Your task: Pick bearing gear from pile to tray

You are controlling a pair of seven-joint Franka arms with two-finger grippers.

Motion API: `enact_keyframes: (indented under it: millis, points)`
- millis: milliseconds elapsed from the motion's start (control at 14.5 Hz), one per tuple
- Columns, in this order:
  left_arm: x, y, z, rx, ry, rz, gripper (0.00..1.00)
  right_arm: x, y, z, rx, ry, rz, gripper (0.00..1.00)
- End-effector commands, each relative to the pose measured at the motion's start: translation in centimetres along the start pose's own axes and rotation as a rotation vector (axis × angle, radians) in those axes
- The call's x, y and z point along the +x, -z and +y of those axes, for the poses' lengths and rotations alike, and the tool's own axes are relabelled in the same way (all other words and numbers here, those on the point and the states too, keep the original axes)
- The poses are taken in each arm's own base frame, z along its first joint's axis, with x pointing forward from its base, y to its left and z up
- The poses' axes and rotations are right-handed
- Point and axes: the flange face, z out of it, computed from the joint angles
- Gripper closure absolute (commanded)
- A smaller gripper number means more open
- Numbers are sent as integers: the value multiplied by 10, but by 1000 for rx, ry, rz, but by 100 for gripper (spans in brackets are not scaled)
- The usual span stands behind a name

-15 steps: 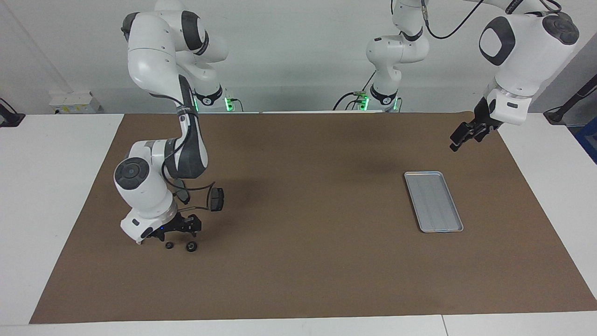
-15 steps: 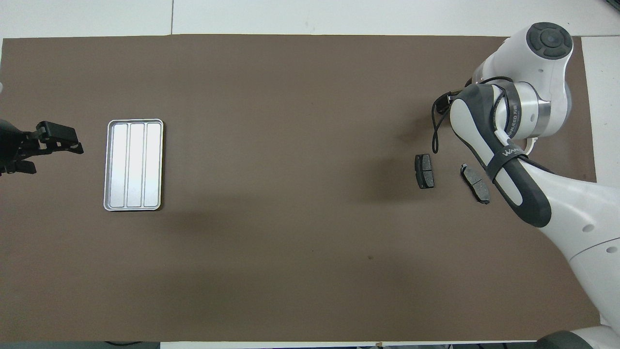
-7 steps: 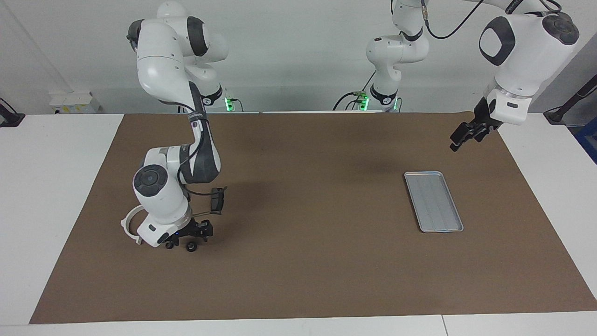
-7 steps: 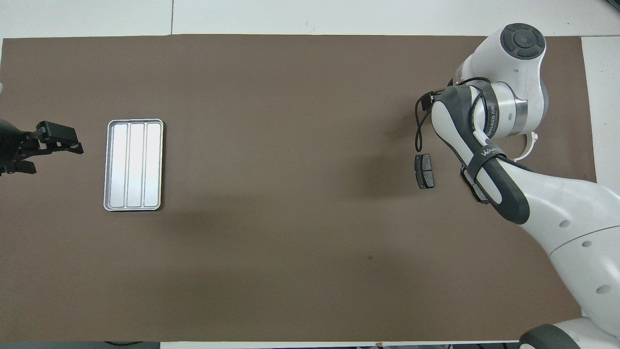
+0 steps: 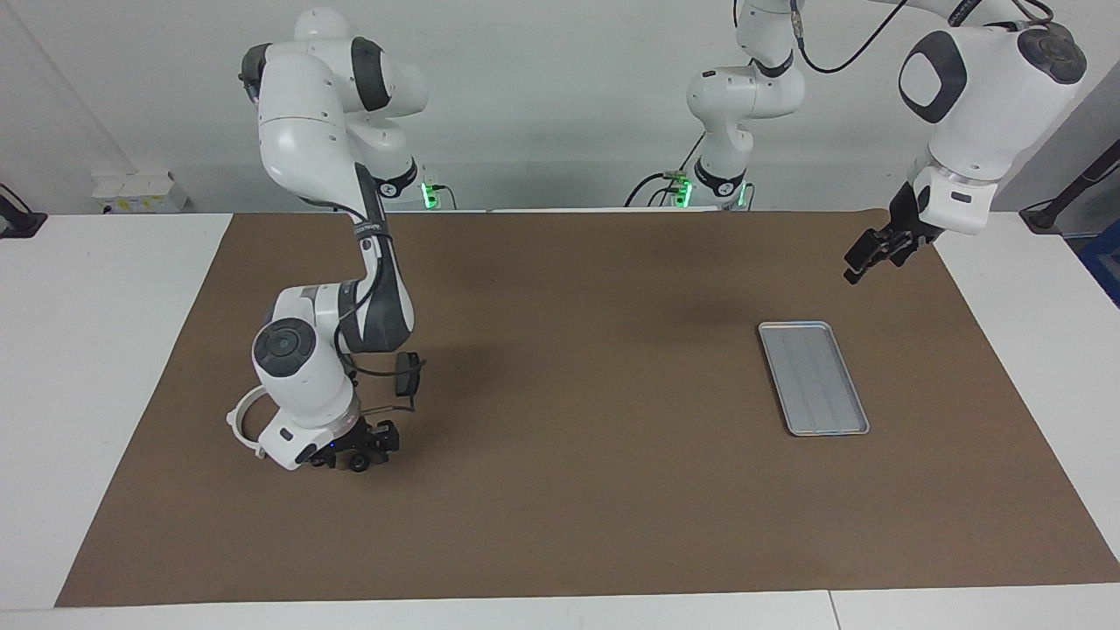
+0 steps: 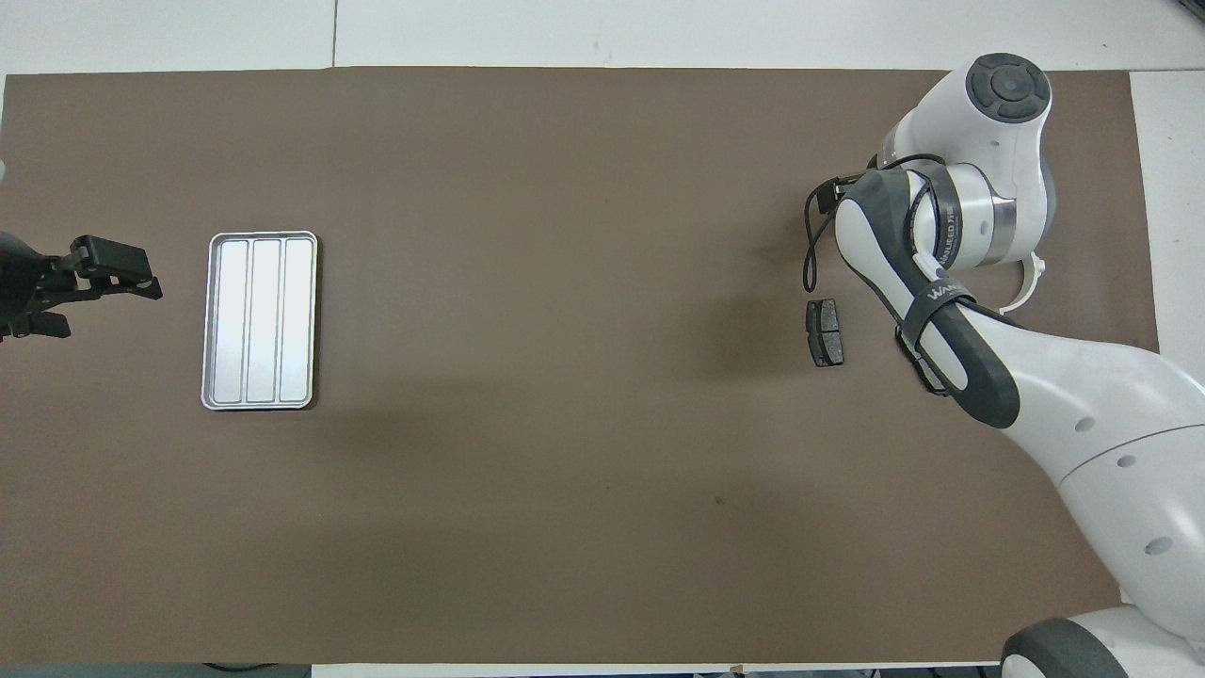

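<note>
The pile lies toward the right arm's end of the mat. My right gripper (image 5: 363, 448) is down low on it, right at a small black gear (image 5: 359, 465) on the mat. A white half-ring bracket (image 5: 240, 418) shows beside the wrist. One dark brake pad (image 5: 407, 374) lies nearer to the robots. In the overhead view the arm hides the gears and gripper; the pad (image 6: 825, 331) and bracket (image 6: 1028, 287) show. The silver tray (image 5: 814, 378) (image 6: 259, 320) is empty. My left gripper (image 5: 855, 264) (image 6: 104, 301) waits open in the air beside the tray.
A brown mat (image 5: 569, 490) covers the table. A second brake pad (image 6: 925, 375) lies mostly hidden under the right forearm. White table edge (image 5: 87, 367) borders the mat at the right arm's end.
My right arm has swung toward the middle of the table and dropped lower over the gears. One of the two gears is now hidden under the hand. The left arm has not moved.
</note>
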Motion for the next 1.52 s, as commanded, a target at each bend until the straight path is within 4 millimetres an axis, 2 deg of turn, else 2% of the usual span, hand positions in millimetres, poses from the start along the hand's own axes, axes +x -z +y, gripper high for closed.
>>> enact_keyframes:
  millis: [0, 413, 482, 689, 895, 1033, 1102, 1171, 1377, 1446]
  points:
    - [-3, 5, 0, -15, -6, 4, 0, 6, -7, 1, -14, -18, 12, 16]
    - [-3, 5, 0, -15, -5, 4, 0, 6, -11, 2, -12, -26, 6, 26]
    - [-3, 4, 0, -14, -6, 2, 0, 6, -11, 2, -12, -23, 6, 34]
    - [-3, 5, 0, -15, -5, 4, 0, 5, -11, 2, -12, -20, 4, 46]
    - [-3, 5, 0, -15, -5, 4, 0, 5, -11, 5, -14, -19, 4, 62]
    - [-3, 5, 0, -15, -5, 4, 0, 5, -11, 5, -14, -20, 4, 78]
    - [-3, 5, 0, -15, -5, 4, 0, 5, -11, 5, -14, -19, 4, 91]
    - [-3, 5, 0, -15, -5, 4, 0, 5, -11, 6, -14, -23, 4, 98]
    - [-3, 5, 0, -15, -5, 4, 0, 6, -11, 2, -12, -20, 6, 100]
    - [-3, 5, 0, -15, -5, 4, 0, 8, -4, 0, -9, -25, 6, 100]
